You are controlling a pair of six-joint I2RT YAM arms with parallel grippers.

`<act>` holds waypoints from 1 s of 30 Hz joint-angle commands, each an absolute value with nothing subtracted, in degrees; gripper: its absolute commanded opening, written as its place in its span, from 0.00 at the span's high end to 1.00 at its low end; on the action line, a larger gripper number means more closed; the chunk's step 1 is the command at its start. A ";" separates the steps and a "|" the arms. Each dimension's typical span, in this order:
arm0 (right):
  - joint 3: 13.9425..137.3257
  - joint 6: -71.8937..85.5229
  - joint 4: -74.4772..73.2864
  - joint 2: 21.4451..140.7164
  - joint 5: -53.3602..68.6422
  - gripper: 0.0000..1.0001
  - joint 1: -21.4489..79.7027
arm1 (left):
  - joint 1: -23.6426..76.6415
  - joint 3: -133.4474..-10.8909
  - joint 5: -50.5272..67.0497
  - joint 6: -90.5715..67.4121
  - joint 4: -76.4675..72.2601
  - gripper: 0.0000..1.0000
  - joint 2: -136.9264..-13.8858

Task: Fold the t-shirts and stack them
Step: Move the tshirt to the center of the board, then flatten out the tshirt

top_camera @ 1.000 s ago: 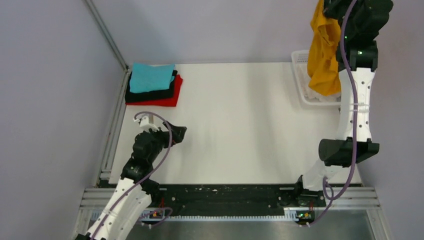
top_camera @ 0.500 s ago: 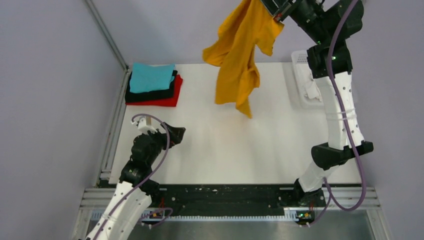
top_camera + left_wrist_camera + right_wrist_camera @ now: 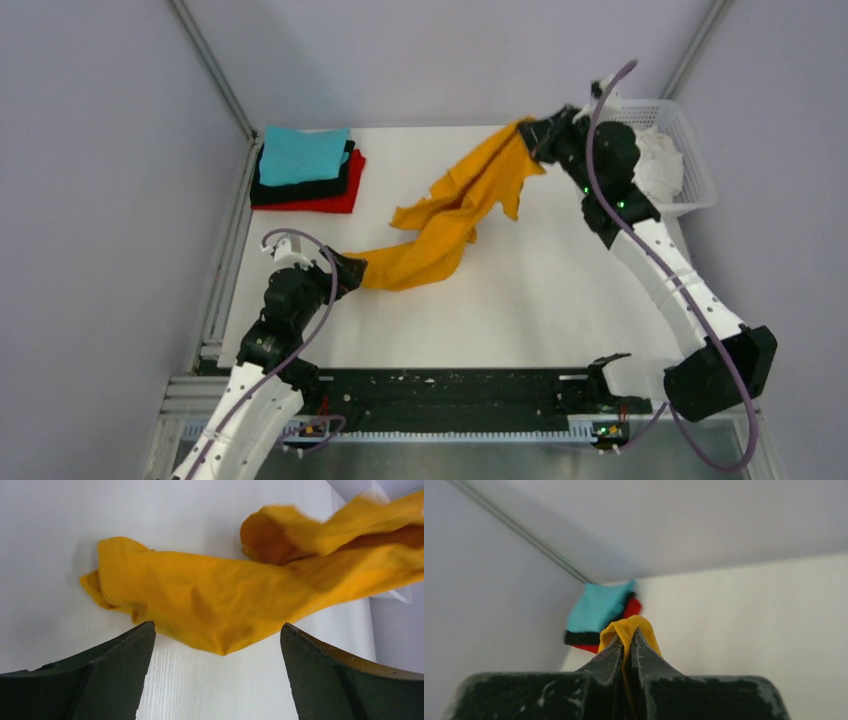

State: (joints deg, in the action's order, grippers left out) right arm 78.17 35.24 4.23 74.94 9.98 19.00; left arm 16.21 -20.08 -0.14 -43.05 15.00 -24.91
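Observation:
The mustard-orange t-shirt stretches in a crumpled band over the table from the back right to the front left. My right gripper is shut on its upper end; a fold of orange cloth sticks out between the closed jaws. My left gripper is open, and the shirt's lower end lies just beyond its fingertips, not touching them. A folded stack sits at the back left: the teal t-shirt on top, the black t-shirt under it, the red t-shirt at the bottom. The stack also shows in the right wrist view.
A white mesh basket with pale cloth in it stands at the back right corner. Grey walls with metal rails close in the left, back and right sides. A black strip runs along the near edge.
My right gripper swung the orange t-shirt from high above the basket down and left; the shirt now hangs from that gripper over the table. The left gripper has barely moved.

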 commanded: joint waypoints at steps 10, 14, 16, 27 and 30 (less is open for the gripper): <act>37.93 32.89 -11.45 58.46 -18.00 0.28 10.99 | 16.17 -22.25 5.06 -45.51 16.37 0.01 -37.25; 40.45 31.49 -20.16 55.33 -25.19 0.08 10.99 | 16.17 -22.35 5.37 -46.16 20.75 0.01 -41.28; 40.93 30.70 -23.45 53.54 -26.57 0.07 10.99 | 16.17 -21.85 3.88 -47.39 23.77 0.01 -42.30; 28.80 33.56 -21.14 40.92 -5.45 0.06 10.99 | 16.26 -19.87 6.22 -49.04 16.91 0.17 -50.66; 27.02 34.74 -21.21 40.35 -5.00 0.06 10.99 | 16.26 -20.82 4.44 -49.38 14.11 0.29 -57.15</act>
State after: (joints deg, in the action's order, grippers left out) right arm 28.82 32.64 -22.83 41.30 -9.69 11.07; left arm 16.21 -20.12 5.54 -48.56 20.27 -51.05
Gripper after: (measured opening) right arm 0.939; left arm 0.776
